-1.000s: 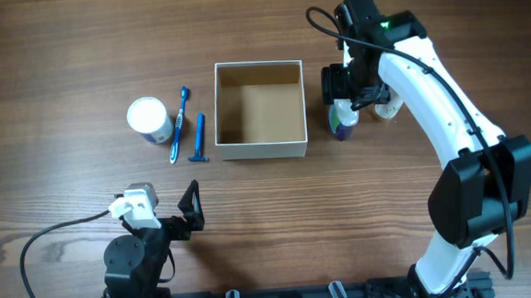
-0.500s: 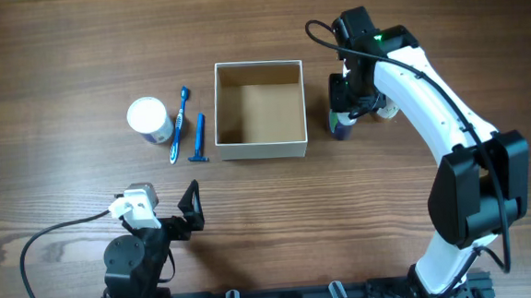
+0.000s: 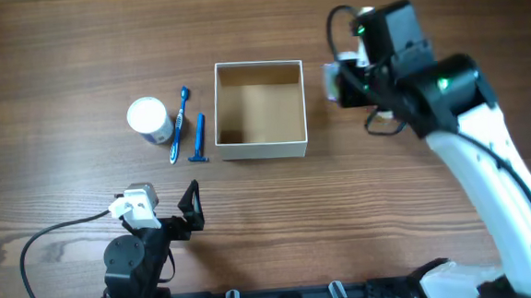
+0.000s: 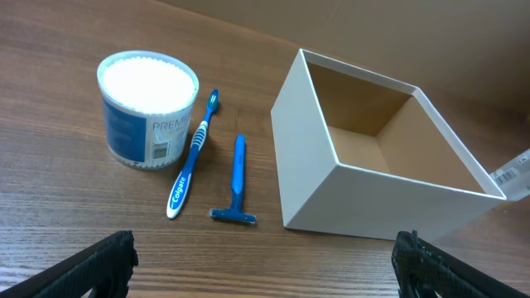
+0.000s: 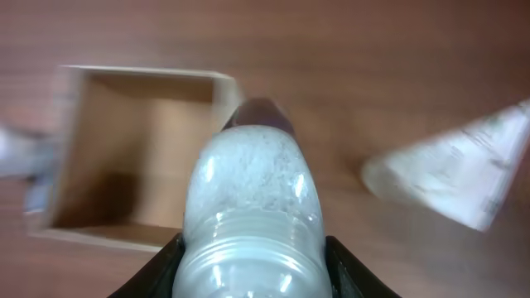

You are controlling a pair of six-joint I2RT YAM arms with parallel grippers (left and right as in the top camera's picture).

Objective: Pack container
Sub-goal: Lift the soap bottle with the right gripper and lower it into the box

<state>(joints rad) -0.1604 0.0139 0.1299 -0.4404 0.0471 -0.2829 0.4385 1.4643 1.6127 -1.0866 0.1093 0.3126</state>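
The right pincer [image 5: 254, 248] was closed on a dark bottle [image 5: 252, 190] with a clear cap, one finger pressed on each side of its ribbed body, the jaws parted only as wide as the bottle. In the right wrist view the bottle pointed away from the camera, its dark base showing against the table [image 5: 348, 50] just beside the right-hand corner of the container [image 5: 124, 149]. From overhead the same pincer [image 3: 340, 80] stood just to the right of the container [image 3: 261, 150], near its far right corner, outside the walls. The bottle hung well above the table.

A blurred white tube [image 5: 455, 174] lay on the table to the right of the bottle, apart from it.

The left pincer [image 4: 265, 269] was spread wide and held nothing, low over the near edge of the table. The container [image 4: 306, 165] sat upright ahead of it and slightly right, well apart. Left of the box lay a blue razor [image 4: 237, 180], a blue toothbrush [image 4: 192, 156] and a round tub [image 4: 147, 108] with a white top.
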